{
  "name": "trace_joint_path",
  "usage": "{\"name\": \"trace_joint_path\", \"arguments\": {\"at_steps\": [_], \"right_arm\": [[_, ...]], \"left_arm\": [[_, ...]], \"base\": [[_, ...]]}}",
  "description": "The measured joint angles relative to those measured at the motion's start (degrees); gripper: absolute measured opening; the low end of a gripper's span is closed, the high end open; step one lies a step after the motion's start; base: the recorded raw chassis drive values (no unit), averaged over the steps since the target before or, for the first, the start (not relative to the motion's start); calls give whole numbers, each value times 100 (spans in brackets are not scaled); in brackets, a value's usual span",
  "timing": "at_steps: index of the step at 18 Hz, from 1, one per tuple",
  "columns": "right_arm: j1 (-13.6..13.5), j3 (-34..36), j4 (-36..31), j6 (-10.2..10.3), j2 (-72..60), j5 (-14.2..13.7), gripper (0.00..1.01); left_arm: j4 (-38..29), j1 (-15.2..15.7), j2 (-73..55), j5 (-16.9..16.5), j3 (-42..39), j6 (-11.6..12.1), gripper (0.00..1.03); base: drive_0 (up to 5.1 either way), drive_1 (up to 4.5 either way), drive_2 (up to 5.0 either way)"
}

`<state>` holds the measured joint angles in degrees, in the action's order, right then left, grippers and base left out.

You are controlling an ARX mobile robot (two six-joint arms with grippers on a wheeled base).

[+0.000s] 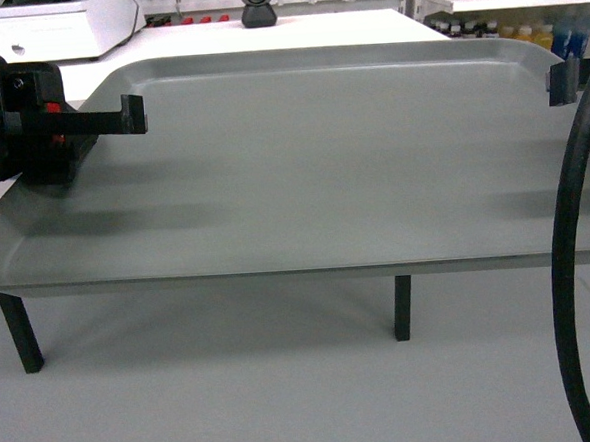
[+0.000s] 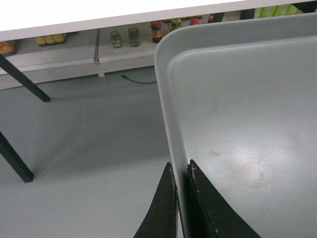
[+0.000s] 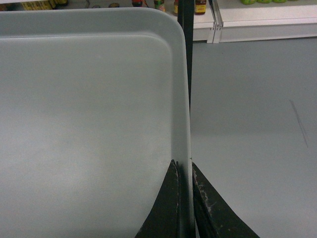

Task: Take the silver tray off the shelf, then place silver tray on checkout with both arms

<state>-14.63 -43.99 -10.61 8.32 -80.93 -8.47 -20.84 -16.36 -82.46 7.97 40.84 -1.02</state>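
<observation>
Silver tray [image 1: 302, 170], flat and level in the head view, long axis running 9 to 3 o'clock, short sides at the two arms, held in the air in front of the checkout [image 1: 293, 31] at 12 o'clock. Left gripper [image 2: 181, 173] is clamped on the rim of the tray's 9 o'clock short side, one finger inside, one outside. Right gripper [image 3: 184, 171] is clamped likewise on the 3 o'clock rim; grey floor [image 1: 235, 385] lies below.
</observation>
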Motion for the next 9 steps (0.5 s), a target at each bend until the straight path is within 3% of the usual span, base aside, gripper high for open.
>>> {"name": "trace_joint_path", "arguments": {"at_steps": [6,9], "right_arm": [[-46,0,-24,0,2,-4,3],[-31,0,-22,0,2,-7,3]], "left_arm": [[17,37,0,0,-2,11,4],[-4,28,0,-4,0,17,4]], "base": [[-488,258,258],[0,0,0]]}}
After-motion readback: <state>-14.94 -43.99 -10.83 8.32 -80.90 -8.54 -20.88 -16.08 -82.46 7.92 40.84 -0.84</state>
